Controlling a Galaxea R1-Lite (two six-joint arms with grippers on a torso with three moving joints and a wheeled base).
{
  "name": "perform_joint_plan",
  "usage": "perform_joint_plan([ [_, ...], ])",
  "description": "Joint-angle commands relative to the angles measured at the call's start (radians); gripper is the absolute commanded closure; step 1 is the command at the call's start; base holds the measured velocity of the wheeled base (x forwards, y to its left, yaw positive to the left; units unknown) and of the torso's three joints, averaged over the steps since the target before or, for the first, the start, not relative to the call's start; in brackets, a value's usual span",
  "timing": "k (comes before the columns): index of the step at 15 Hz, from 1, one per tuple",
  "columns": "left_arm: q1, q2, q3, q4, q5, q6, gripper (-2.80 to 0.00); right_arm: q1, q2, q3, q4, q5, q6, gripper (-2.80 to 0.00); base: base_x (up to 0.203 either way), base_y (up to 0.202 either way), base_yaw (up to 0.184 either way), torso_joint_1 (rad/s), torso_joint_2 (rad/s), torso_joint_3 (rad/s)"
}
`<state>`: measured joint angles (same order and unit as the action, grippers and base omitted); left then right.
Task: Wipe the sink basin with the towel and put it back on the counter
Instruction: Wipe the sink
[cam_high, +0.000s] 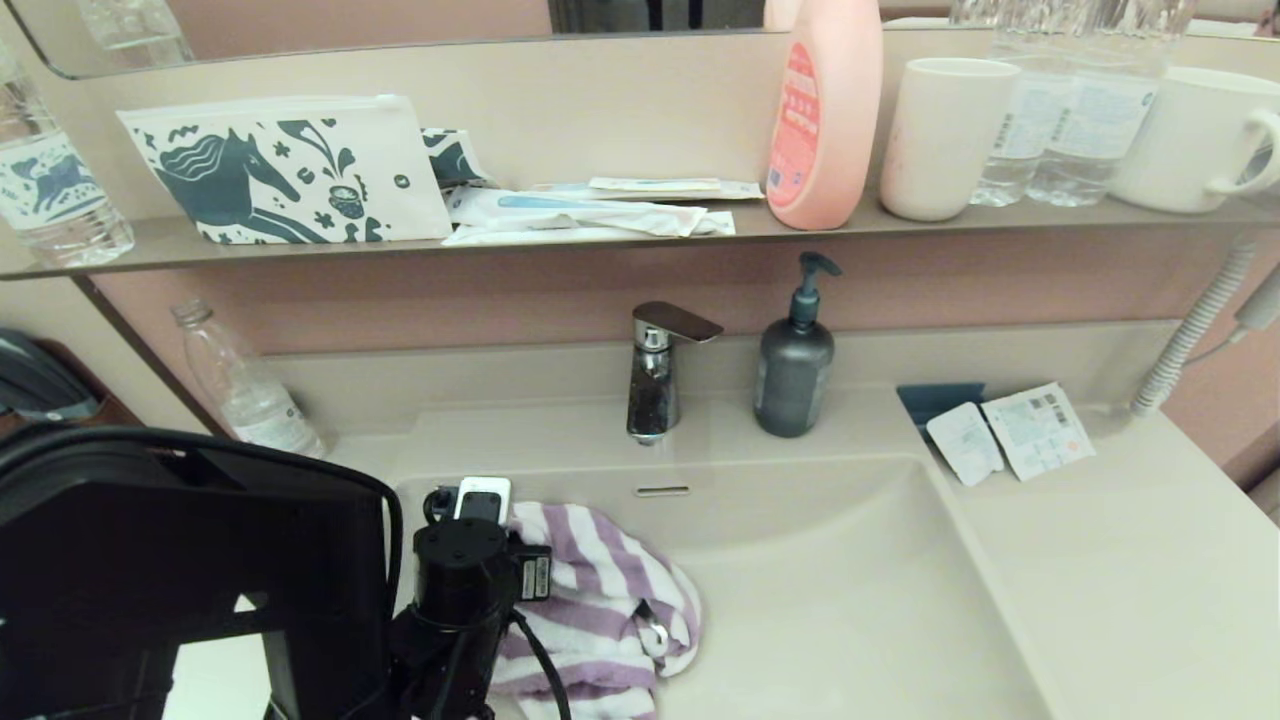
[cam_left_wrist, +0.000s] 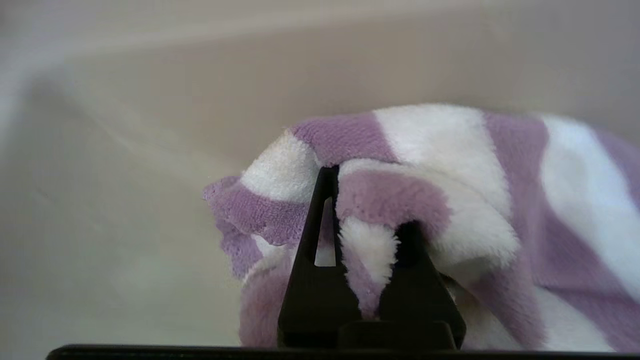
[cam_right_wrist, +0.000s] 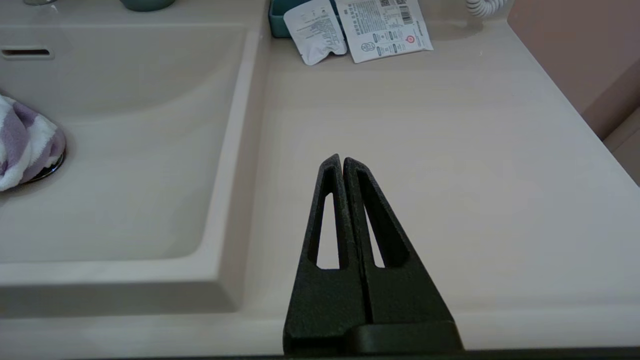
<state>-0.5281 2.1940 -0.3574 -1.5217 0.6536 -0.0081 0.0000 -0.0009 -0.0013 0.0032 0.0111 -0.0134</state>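
Observation:
The lilac-and-white striped towel (cam_high: 600, 600) lies bunched in the left part of the beige sink basin (cam_high: 850, 600), partly over the chrome drain plug (cam_right_wrist: 47, 170). My left gripper (cam_left_wrist: 367, 210) is down in the basin, shut on a fold of the towel (cam_left_wrist: 450, 165); in the head view the black wrist (cam_high: 470, 570) hides its fingers. My right gripper (cam_right_wrist: 342, 160) hovers shut and holding nothing over the flat counter (cam_right_wrist: 450, 150) to the right of the basin, and does not show in the head view. The overflow slot (cam_high: 662, 491) sits on the back wall of the basin.
A chrome faucet (cam_high: 655, 370) and a dark pump bottle (cam_high: 795, 365) stand behind the basin. Paper sachets (cam_high: 1010, 432) lie at the back of the right counter (cam_high: 1130, 560). A plastic bottle (cam_high: 245, 385) stands back left. The shelf (cam_high: 640, 235) holds a horse-print pouch (cam_high: 290, 170), a pink bottle and cups.

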Motion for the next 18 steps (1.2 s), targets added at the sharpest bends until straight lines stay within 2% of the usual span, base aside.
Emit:
perform_joint_plan([
  [1, 0.017, -0.027, -0.019, -0.048, 0.012, 0.012, 0.00, 0.000, 0.001, 0.000, 0.000, 0.001, 0.000, 0.00, 0.000, 0.000, 0.000, 0.000, 0.00, 0.000],
  [6, 0.101, -0.076, -0.022, -0.048, 0.021, 0.075, 0.00, 0.000, 0.001, 0.001, 0.000, 0.001, 0.000, 0.00, 0.000, 0.000, 0.000, 0.000, 0.00, 0.000],
  [11, 0.103, -0.102, -0.028, -0.048, 0.021, 0.089, 0.00, 0.000, 0.001, 0.000, 0.000, 0.001, 0.001, 0.00, 0.000, 0.000, 0.000, 0.000, 0.00, 0.000],
  [14, 0.062, -0.081, -0.046, -0.048, 0.027, 0.080, 0.00, 0.000, 0.001, 0.000, 0.000, 0.001, 0.000, 0.00, 0.000, 0.000, 0.000, 0.000, 0.00, 0.000],
  [18, -0.043, 0.004, -0.119, -0.048, 0.088, 0.052, 0.00, -0.001, 0.001, 0.001, 0.000, 0.001, 0.000, 0.00, 0.000, 0.000, 0.000, 0.000, 0.00, 0.000],
])
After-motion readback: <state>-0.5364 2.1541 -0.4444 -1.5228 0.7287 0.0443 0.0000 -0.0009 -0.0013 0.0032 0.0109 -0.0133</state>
